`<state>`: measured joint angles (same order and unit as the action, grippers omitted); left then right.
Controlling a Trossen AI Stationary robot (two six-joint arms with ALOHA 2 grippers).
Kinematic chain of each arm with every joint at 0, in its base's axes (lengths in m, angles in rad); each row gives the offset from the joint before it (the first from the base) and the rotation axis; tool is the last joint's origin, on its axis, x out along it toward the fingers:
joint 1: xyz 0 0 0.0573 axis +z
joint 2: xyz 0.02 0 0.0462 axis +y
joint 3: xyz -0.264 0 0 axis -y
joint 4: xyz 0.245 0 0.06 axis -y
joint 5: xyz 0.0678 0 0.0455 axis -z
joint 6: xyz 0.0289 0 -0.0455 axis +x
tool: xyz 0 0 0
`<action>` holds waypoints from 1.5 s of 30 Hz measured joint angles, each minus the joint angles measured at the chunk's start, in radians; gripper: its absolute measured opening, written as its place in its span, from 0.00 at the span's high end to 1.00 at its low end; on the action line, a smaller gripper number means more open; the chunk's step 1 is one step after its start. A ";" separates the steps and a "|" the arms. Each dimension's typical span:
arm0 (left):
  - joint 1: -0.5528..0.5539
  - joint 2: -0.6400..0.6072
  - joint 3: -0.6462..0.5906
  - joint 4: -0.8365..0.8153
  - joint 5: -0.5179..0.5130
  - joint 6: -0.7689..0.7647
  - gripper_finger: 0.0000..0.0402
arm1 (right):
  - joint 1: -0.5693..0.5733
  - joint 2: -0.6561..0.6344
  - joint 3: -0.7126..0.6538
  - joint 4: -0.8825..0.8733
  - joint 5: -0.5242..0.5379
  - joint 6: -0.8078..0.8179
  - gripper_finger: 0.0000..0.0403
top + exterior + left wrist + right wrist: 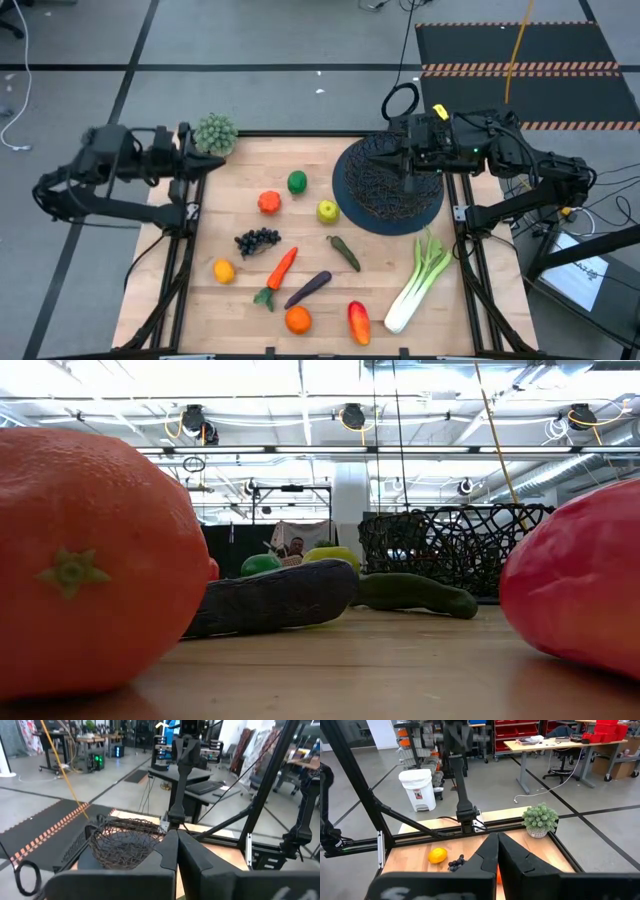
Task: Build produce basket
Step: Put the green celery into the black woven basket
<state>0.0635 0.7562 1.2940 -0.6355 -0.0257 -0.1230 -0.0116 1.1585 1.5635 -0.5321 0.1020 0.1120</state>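
The basket [388, 185], a black wire-mesh bowl, sits on the table's far right part; it also shows in the low view [450, 545]. Produce lies loose on the wood: lime [297, 182], tomato [269, 202], apple [328, 211], grapes [257, 240], pickle [344, 252], lemon [223, 270], carrot [280, 270], eggplant [308, 289], orange [297, 319], pepper [359, 322], leek [420, 280]. My right gripper [377, 158] hovers level above the basket's far part, shut and holding nothing. My left gripper [222, 161] is raised at the far left edge, shut and holding nothing.
A pale green bushy clump [216, 132] in a small pot stands at the far left corner, just beside my left gripper. Black frame rails run along the table's left and right edges. Bare wood lies between the produce and the near left corner.
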 joint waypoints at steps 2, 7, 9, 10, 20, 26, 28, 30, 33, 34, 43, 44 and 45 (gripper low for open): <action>0.000 0.077 0.111 -0.074 0.000 0.006 0.99 | 0.000 -0.005 0.000 -0.008 0.000 0.000 1.00; 0.000 0.242 0.302 -0.120 0.000 0.030 0.98 | 0.000 -0.020 0.000 -0.065 -0.002 0.008 1.00; 0.000 0.289 0.338 -0.120 0.000 0.060 0.99 | 0.000 -0.028 0.000 -0.083 -0.002 0.008 1.00; 0.000 0.309 0.346 -0.124 0.000 0.069 0.99 | 0.000 -0.031 0.000 -0.098 -0.002 0.008 1.00; -0.009 0.433 0.344 -0.131 0.007 -0.112 0.99 | 0.000 -0.037 0.000 -0.116 -0.001 0.160 1.00; -0.057 0.473 0.344 -0.130 0.009 -0.124 0.97 | 0.000 -0.036 0.000 -0.116 -0.001 0.334 1.00; -0.063 0.478 0.344 -0.131 0.007 -0.164 0.97 | 0.009 -0.036 0.000 -0.116 0.000 0.403 1.00; -0.065 0.477 0.344 -0.132 0.005 -0.245 0.97 | 0.020 -0.036 0.000 -0.116 0.004 0.492 1.00; -0.066 0.467 0.344 -0.136 0.015 -0.339 0.99 | 0.045 -0.029 0.000 -0.116 0.009 0.651 1.00; -0.067 0.462 0.344 -0.138 0.024 -0.359 0.99 | 0.063 -0.025 0.000 -0.116 0.028 0.708 1.00; -0.079 0.451 0.344 -0.161 0.039 -0.314 0.94 | 0.369 0.042 0.000 -0.116 0.341 1.084 1.00; -0.079 0.451 0.344 -0.172 0.050 -0.308 0.94 | 0.400 0.056 0.000 -0.117 0.370 1.117 1.00; -0.079 0.451 0.344 -0.184 0.061 -0.306 0.95 | 0.427 0.069 0.000 -0.119 0.391 1.151 1.00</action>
<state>-0.0151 1.2076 1.6379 -0.8194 0.0349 -0.4288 0.4152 1.2271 1.5632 -0.6507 0.4927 1.2633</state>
